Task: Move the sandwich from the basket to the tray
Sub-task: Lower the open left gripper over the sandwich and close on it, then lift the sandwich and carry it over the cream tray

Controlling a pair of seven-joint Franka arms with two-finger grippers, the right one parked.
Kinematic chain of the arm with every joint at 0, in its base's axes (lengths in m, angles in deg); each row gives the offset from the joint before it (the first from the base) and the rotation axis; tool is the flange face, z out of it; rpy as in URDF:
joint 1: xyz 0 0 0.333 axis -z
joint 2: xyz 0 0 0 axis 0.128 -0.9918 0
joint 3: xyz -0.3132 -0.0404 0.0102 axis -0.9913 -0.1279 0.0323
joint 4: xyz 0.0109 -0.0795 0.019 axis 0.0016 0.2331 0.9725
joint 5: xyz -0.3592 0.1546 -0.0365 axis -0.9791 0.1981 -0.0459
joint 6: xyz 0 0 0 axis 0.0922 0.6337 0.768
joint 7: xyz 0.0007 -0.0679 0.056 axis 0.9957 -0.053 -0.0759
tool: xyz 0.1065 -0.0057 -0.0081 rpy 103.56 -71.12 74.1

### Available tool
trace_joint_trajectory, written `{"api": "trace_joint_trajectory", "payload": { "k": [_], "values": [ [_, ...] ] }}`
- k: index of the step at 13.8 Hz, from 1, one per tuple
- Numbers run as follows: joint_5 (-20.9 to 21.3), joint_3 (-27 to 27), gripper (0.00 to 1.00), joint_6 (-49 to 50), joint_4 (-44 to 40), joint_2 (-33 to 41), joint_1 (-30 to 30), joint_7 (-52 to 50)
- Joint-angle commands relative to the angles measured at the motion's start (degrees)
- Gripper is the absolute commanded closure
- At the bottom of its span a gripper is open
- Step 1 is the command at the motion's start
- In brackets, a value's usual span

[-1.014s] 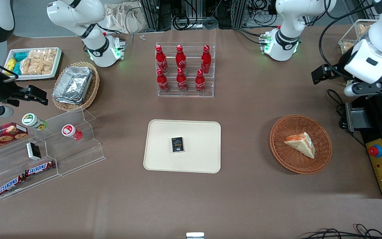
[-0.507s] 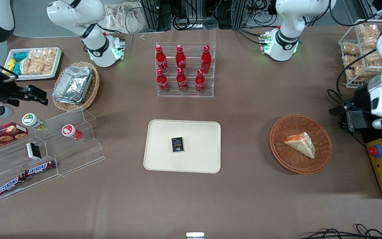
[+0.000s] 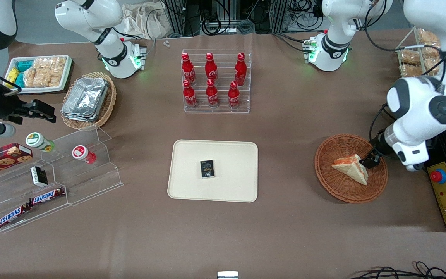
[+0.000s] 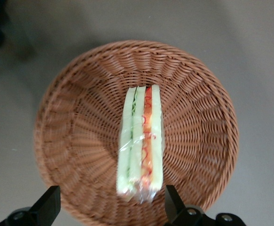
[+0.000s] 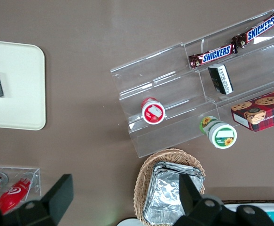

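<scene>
- Sandwich lies in the reddish-brown basket, wrapped in clear film, cut edge up toward the wrist camera; not lifted.
- Gripper hovers above the basket, jaws spread wide, one finger on each side of the sandwich's end; no contact visible.
- In the front view the gripper sits at the sandwich's edge toward the working arm's end.
- Tray holds only a small dark box; well apart from the basket.
- Judgement: approach essentially complete; descent, grasp, lift, transfer and release all remain.
</scene>
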Motion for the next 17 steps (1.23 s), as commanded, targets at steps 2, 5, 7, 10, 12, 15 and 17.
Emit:
{"api": "trace_joint_trajectory", "payload": {
  "k": [2,5,7,10,12,15,17],
  "values": [
    [-0.7,0.0,0.00,-4.6,-0.3,-3.7,0.3,-4.1],
    [-0.7,0.0,0.00,-7.5,-0.3,-6.3,0.7,-4.1],
    [-0.7,-0.1,0.25,-9.2,-0.6,-8.2,1.3,-4.1],
    [-0.7,-0.1,1.00,-10.9,-0.8,-8.7,1.6,-4.4],
    [-0.3,-0.1,1.00,-10.2,-1.0,-6.8,2.1,-3.7],
    [0.2,-0.4,1.00,2.6,-4.2,0.1,2.6,-2.5],
    [0.1,-1.7,1.00,12.1,-8.1,3.6,3.8,2.1]
  ]
}}
